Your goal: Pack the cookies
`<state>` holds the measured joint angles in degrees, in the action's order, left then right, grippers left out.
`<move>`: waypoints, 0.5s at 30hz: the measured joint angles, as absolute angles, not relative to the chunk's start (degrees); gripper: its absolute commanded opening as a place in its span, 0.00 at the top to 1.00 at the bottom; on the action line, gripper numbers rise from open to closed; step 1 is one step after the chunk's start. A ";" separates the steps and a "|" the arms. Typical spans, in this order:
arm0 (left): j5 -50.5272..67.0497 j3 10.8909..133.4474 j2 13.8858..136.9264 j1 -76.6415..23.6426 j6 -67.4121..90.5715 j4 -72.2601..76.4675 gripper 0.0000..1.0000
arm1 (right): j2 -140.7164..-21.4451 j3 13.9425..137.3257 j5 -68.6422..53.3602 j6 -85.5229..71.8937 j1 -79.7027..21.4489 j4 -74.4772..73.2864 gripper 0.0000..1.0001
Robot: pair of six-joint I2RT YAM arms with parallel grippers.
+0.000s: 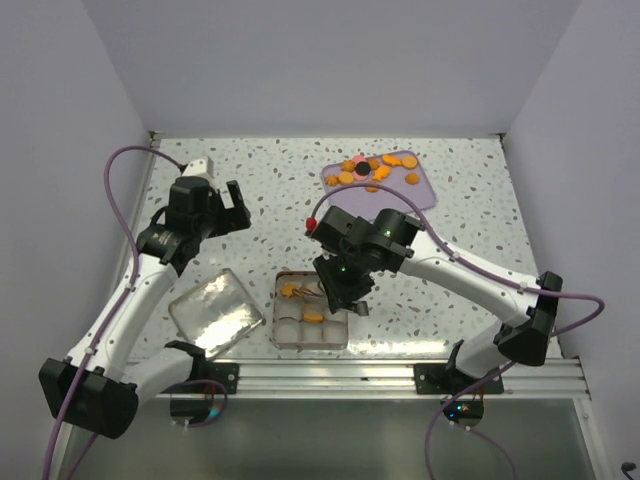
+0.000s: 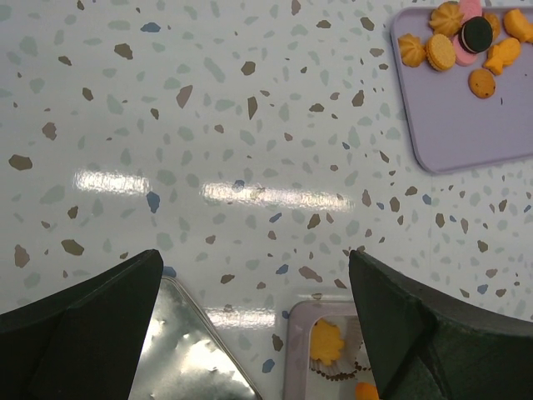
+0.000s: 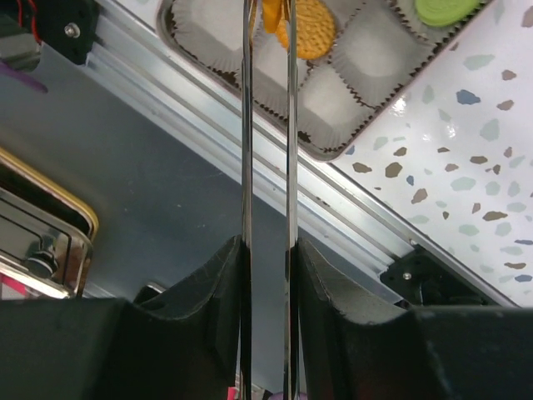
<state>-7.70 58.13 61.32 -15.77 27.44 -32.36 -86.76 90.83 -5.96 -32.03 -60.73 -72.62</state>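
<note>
L arm: left gripper (image 2: 254,258) hangs over bare table, jaws spread wide, holding nothing. Clear lid (image 1: 213,312) lies flat at approx. 6 o'clock of it in top view, just beside the tin (image 1: 276,330), which sits at the near edge, centre.

Tin contents, R wrist view: white paper cups (image 3: 371,50), most empty; round orange cookie (image 3: 310,32) flat in one, green cookie (image 3: 445,10) in another toward 2 o'clock.

R arm: right gripper (image 3: 268,7) is directly over the tin, long thin blades pressed in on an orange cookie (image 3: 271,18) held on edge, just at 9 o'clock of the round one. Which cup lies beneath: cannot tell.

Unpacked cookies (image 1: 375,168), incl. a dark one (image 1: 362,160), are piled at the far end of the purple tray (image 1: 425,190), at approx. 12–1 o'clock from the R gripper, well apart from the tin.

Assessment: packing early; most stock not yet moved. Release into a cup looks due. Tray is on R side, R arm somewhat nearer; next fetch prob. runs far-and-right from the tin.
</note>
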 measured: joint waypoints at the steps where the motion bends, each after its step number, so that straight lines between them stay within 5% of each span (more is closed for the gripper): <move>1: -7.70 58.13 61.21 -15.77 27.44 -32.36 0.00 | -87.24 91.18 -6.04 -32.03 -61.41 -72.47 0.76; 6: -7.70 58.13 60.88 -15.77 27.44 -32.36 0.00 | -89.41 92.29 -6.87 -32.10 -63.55 -71.83 0.73; 15: -7.70 58.13 60.84 -15.77 27.44 -32.42 0.00 | -91.59 93.01 -6.48 -32.14 -63.75 -71.13 0.51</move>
